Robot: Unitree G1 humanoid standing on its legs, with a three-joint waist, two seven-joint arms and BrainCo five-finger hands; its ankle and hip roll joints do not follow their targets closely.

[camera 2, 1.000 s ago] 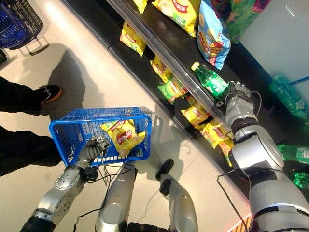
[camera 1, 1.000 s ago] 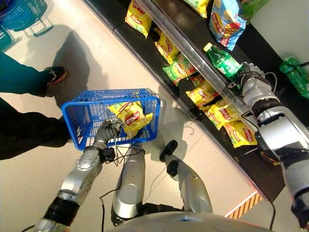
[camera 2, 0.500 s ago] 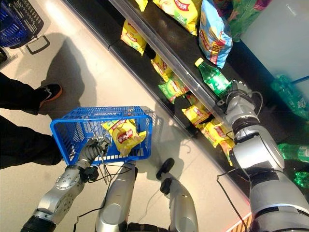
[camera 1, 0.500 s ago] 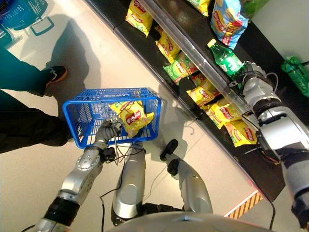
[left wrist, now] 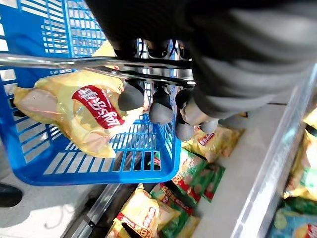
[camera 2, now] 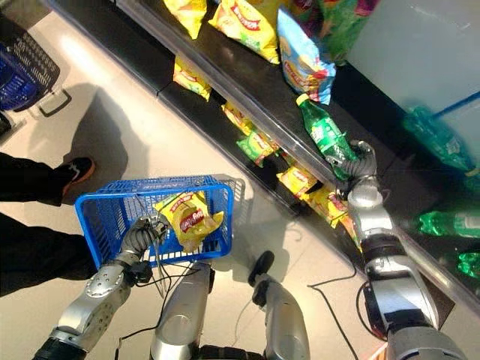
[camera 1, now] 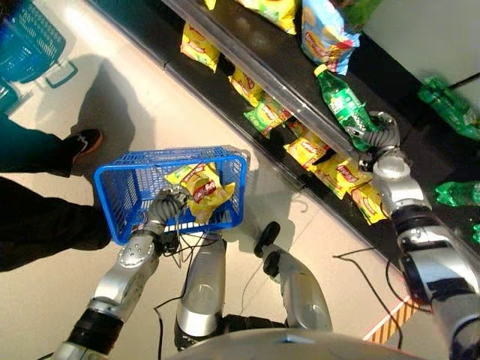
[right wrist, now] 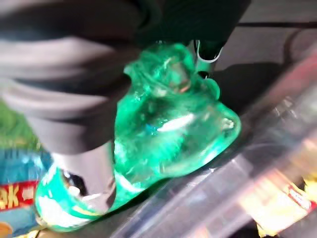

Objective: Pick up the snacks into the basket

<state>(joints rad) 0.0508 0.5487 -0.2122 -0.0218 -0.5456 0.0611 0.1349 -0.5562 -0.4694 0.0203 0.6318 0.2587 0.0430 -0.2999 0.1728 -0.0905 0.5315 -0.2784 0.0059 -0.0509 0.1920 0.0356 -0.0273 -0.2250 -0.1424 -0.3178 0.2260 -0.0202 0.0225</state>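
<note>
Green ribbed plastic bottle (camera 1: 341,99) gripped by right hand (camera 1: 380,132); left hand (camera 1: 166,205) clasps wire basket handle (left wrist: 74,64).

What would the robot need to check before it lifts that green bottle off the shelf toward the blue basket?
1. Right hand wrapped round the green bottle: ok in the right wrist view.
2. Left hand holding the basket's wire handle: ok.
3. Blue basket has spare room beside the yellow snack bag: ok.
4. Grip firm enough to lift: cannot tell.
5. Path clear of the person's shoe: ok, it stands off to the side.
</note>
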